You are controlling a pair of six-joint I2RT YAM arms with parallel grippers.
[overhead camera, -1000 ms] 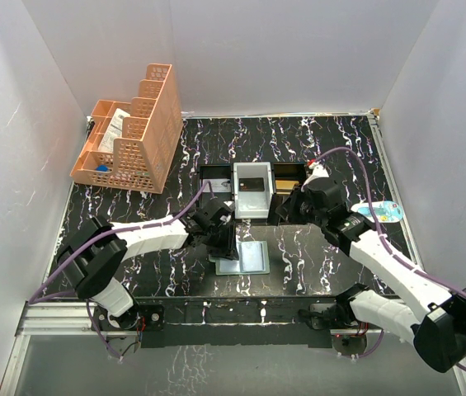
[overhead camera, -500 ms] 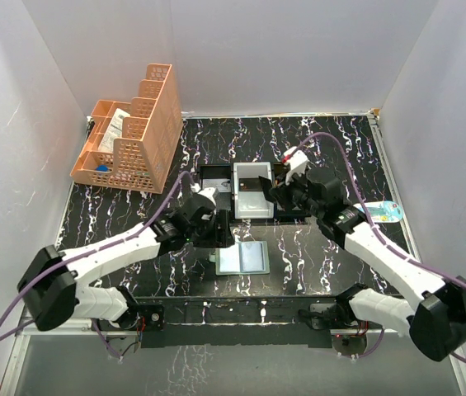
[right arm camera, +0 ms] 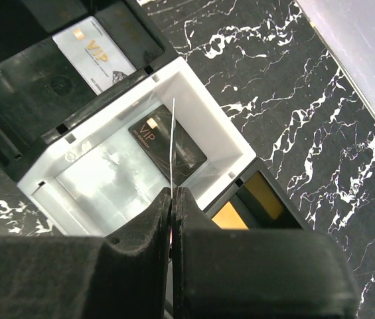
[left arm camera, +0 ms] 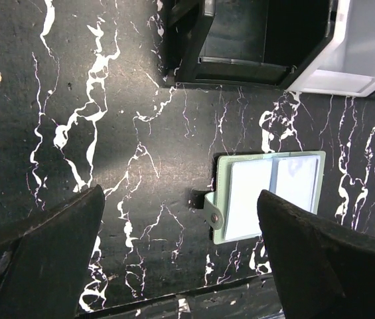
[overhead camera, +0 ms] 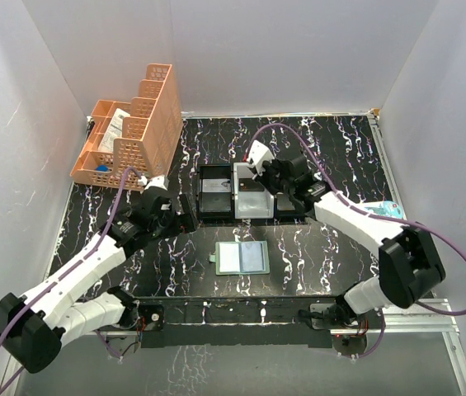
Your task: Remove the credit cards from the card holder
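Right gripper pinches a thin, edge-on card over the white middle bin of the black-and-white three-compartment plastic tray. Left gripper hangs spread. The grey-green bifold card holder lies open at the middle of the worktop's near edge.

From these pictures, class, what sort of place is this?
Probably a robot test booth: plain white walls box in a black marbled table, a left arm and a right arm are mounted at its near edge, and an orange organiser stands in one corner.
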